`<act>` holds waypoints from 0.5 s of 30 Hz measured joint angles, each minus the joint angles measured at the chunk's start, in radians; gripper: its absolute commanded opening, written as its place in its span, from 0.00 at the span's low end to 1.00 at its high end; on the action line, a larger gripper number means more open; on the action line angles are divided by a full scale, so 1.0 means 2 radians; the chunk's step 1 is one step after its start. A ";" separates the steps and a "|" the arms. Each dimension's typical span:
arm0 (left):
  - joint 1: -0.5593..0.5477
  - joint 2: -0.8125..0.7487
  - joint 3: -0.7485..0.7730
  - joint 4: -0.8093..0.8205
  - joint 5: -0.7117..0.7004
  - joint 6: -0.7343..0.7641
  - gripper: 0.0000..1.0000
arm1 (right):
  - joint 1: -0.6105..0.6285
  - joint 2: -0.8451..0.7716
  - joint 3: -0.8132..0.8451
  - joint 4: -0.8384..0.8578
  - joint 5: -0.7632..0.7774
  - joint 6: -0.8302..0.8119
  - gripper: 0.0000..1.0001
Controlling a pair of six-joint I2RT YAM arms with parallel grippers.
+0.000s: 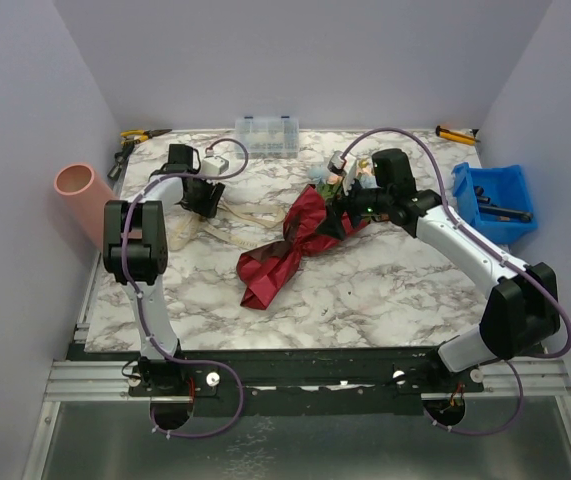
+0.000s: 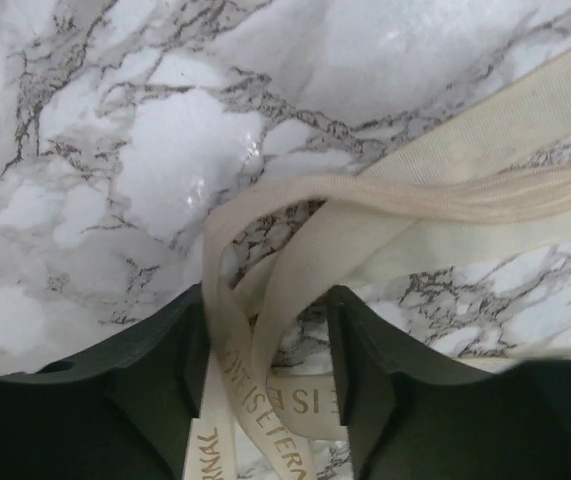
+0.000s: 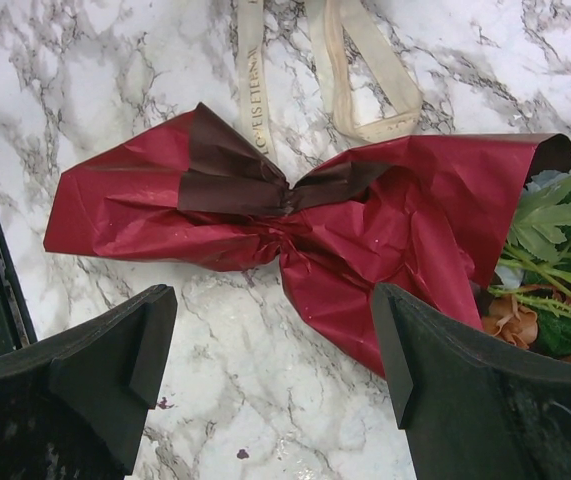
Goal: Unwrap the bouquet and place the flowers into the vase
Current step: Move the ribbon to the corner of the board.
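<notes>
A: How many of the flowers (image 3: pixel 550 260) can you count?
B: Can't say. The right wrist view cuts them off at its right edge, and from above the right arm (image 1: pixel 397 178) covers most of them.
A: The ribbon (image 2: pixel 385 200) lettering?
B: Only fragments; the left wrist view's lower edge clips it.
A: The vase (image 1: pixel 77 188)?
B: Its near end is behind the left arm (image 1: pixel 133 240). What lies in the blue bin (image 1: pixel 465 195) is too small to name

Both arms reach up the frame, the left hand (image 1: pixel 205 198) at upper left, the right hand (image 1: pixel 353 208) just right of centre, both with fingers apart.
</notes>
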State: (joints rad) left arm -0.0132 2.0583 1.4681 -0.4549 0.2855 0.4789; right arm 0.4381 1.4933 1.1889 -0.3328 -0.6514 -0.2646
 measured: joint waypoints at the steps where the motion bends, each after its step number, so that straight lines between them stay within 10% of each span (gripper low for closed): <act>1: 0.002 -0.006 -0.010 0.007 -0.001 0.002 0.36 | 0.000 0.000 0.000 0.001 -0.001 0.000 0.89; 8: 0.017 -0.086 -0.121 0.014 -0.003 0.024 0.00 | -0.004 0.000 -0.007 0.009 -0.003 0.000 0.89; 15: 0.060 -0.203 -0.249 -0.034 -0.020 0.071 0.00 | -0.008 -0.001 -0.018 0.013 -0.008 -0.001 0.89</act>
State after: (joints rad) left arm 0.1074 1.6531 0.9695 -0.5220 0.2455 0.6212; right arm 0.4225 1.4910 1.1522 -0.3061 -0.6670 -0.2657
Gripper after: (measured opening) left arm 0.024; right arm 0.888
